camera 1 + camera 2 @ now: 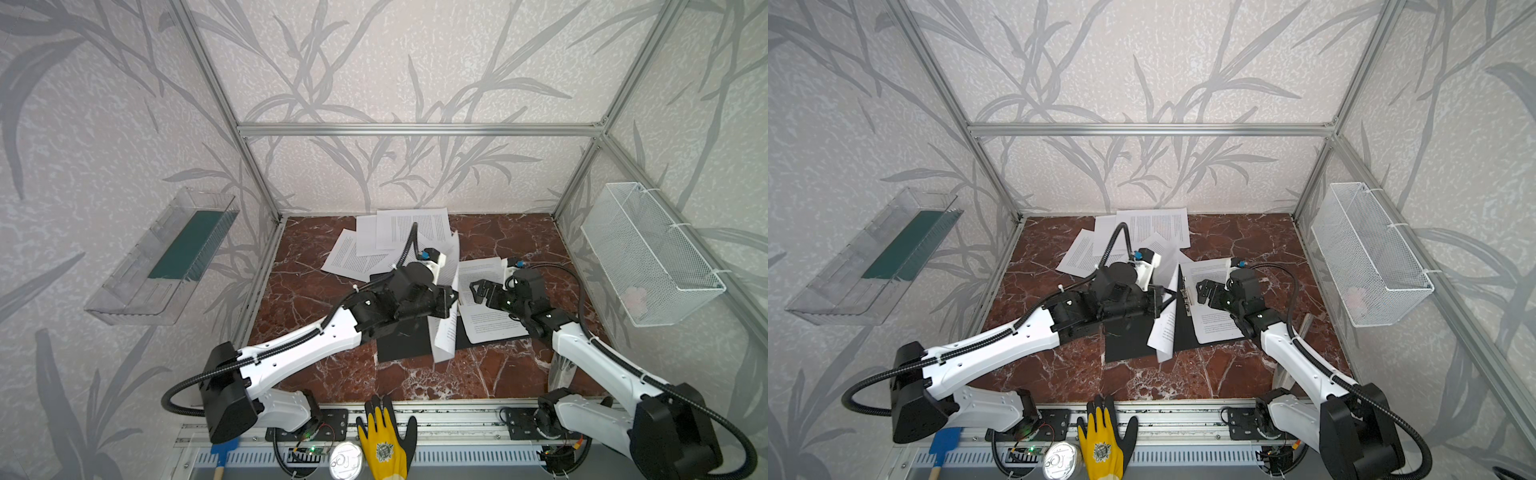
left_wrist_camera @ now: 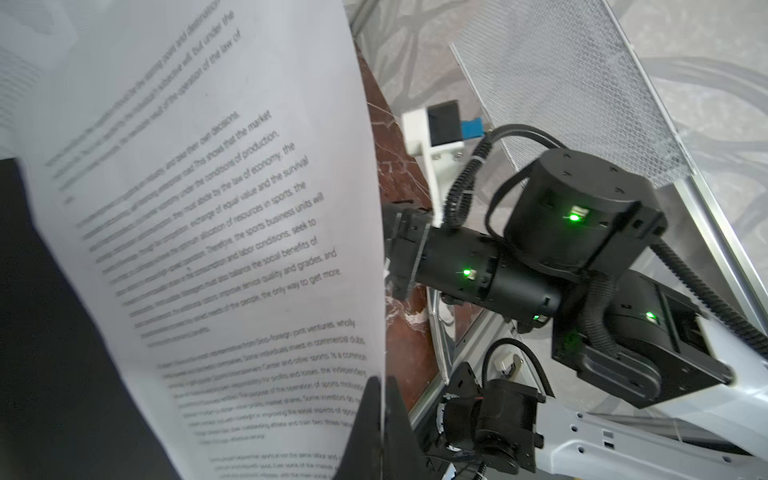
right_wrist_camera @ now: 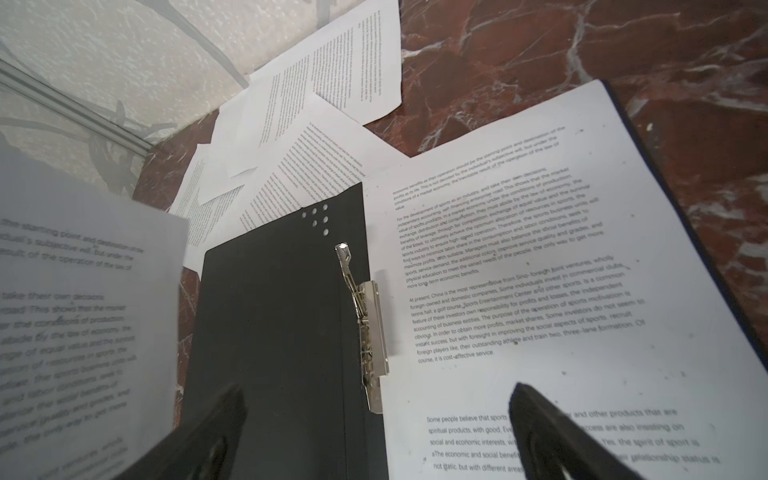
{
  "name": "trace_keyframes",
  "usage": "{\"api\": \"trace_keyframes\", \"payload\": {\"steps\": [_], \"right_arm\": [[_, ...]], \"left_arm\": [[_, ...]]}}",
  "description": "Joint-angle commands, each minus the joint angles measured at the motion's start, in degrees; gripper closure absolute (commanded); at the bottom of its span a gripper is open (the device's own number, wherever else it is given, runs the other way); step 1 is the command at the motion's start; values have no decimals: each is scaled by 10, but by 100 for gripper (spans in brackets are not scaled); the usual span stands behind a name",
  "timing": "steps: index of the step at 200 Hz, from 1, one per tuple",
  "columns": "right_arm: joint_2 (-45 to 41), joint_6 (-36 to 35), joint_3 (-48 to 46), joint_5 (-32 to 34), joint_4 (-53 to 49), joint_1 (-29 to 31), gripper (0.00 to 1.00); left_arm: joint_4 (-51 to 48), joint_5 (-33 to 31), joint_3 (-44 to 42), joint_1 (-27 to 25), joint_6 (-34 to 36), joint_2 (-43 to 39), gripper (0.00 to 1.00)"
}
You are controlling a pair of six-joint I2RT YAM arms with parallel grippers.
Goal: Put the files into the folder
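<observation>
Hanging limp over the open black folder (image 3: 282, 332), the thin, floppy sheet (image 2: 208, 228) is pinched at its edge by the closed left gripper (image 2: 381, 386), while the right gripper (image 3: 376, 388) is held wide open and empty.

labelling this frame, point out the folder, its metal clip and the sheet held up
folder (image 3: 270, 316): right wrist view, bare black inner cover
clip (image 3: 374, 332): right wrist view, middle of the metal plate
held sheet (image 2: 216, 232): left wrist view, printed middle of the page
</observation>
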Motion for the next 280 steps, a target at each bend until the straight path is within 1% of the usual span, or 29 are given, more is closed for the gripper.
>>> {"api": "trace_keyframes", "payload": {"steps": [1, 14, 30, 42, 54, 75, 99, 117, 148, 166, 182, 207, 233, 280], "right_arm": [[-28, 21, -10, 23, -8, -16, 1], [-39, 26, -14, 18, -8, -24, 1], [-63, 23, -21, 39, -14, -26, 1], [-81, 21, -24, 51, -20, -27, 1], [-101, 14, -24, 61, -31, -27, 1], [-126, 6, -27, 71, -37, -27, 1], [-125, 2, -23, 66, -41, -27, 1], [-95, -3, -19, 32, -26, -26, 0], [-1, -1, -3, -19, -6, -26, 2], [42, 4, 0, -38, 10, -26, 3], [60, 9, 0, -47, 19, -26, 3], [76, 11, -1, -51, 27, -26, 3], [104, 11, 4, -62, 35, -26, 2], [160, 19, 10, -100, 62, -26, 1]], "left_arm": [[22, -32, 44, -31, 20, 16, 100], [19, -31, 51, -34, 9, 27, 100], [44, -57, 26, -33, 0, 23, 100], [47, -79, 6, -23, -11, 15, 100], [50, -83, -12, -5, -22, 10, 100], [57, -57, -41, 40, -50, 17, 100], [84, -16, -79, 97, -86, 51, 100], [97, -6, -89, 121, -89, 86, 100], [89, 34, -58, 161, -91, 171, 100], [76, 34, -45, 174, -89, 206, 100], [76, 35, -43, 181, -91, 227, 100], [72, 34, -45, 191, -89, 242, 100], [38, 30, -39, 201, -85, 252, 100], [46, 37, -48, 213, -91, 265, 100]]}}
